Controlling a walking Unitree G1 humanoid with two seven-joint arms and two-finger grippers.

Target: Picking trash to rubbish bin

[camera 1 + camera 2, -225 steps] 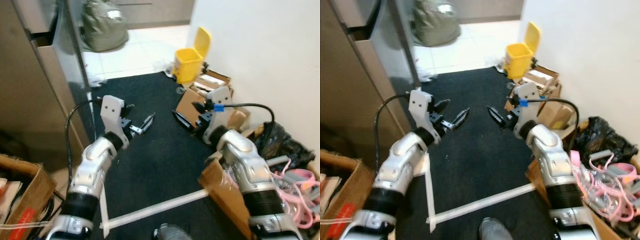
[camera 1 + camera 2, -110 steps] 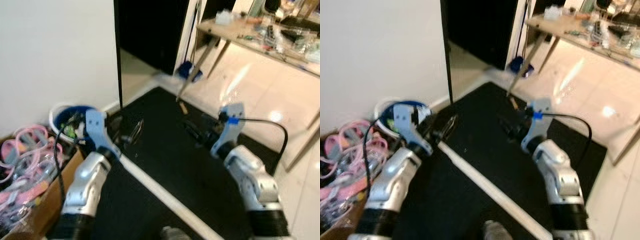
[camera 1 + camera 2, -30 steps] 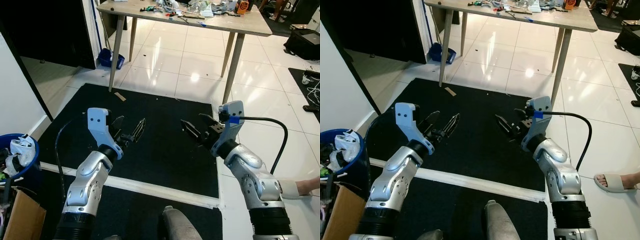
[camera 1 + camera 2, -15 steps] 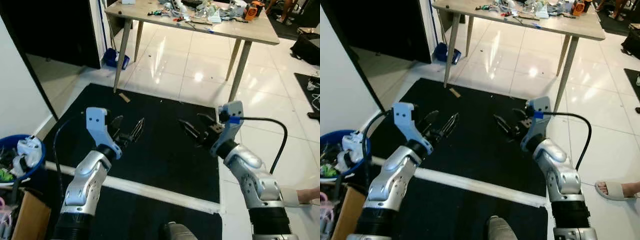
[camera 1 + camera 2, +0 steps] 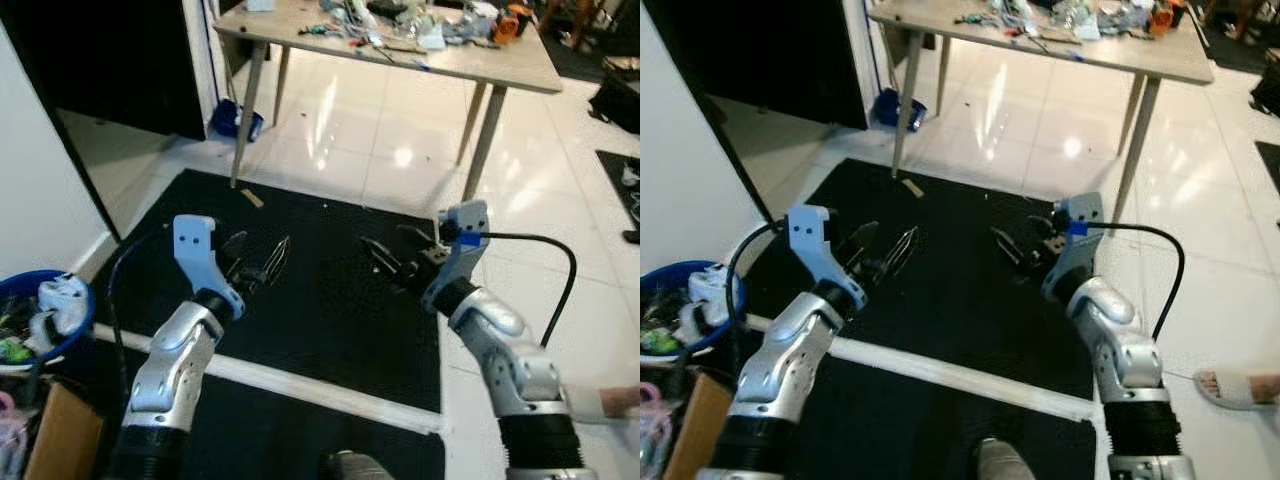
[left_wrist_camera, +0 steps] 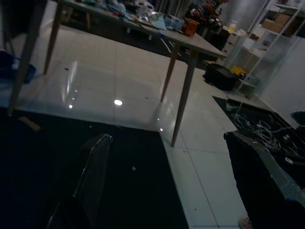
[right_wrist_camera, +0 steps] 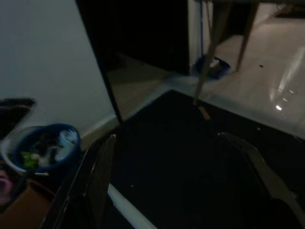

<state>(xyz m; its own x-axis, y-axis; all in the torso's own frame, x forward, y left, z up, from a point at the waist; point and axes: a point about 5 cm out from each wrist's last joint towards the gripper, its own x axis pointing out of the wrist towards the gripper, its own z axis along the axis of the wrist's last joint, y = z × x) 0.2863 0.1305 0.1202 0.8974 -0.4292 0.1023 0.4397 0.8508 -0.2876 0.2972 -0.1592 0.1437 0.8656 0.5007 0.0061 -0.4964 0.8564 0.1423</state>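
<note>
Both the left gripper [image 5: 262,270] and the right gripper [image 5: 388,262] hang released and empty above the black mat [image 5: 330,300]. I judge collecting barely begun: a small brown scrap [image 5: 253,198] lies on the mat's far edge, well apart from the blue bin [image 5: 45,345].

your robot's two silver arms: both raised forward over the black mat [image 5: 330,300], bent at the elbow. left gripper [image 5: 262,262]: fingers parted, holding nothing, above the mat's left half. right gripper [image 5: 392,262]: fingers parted, holding nothing, above the mat's right half, angled toward the left one.
</note>
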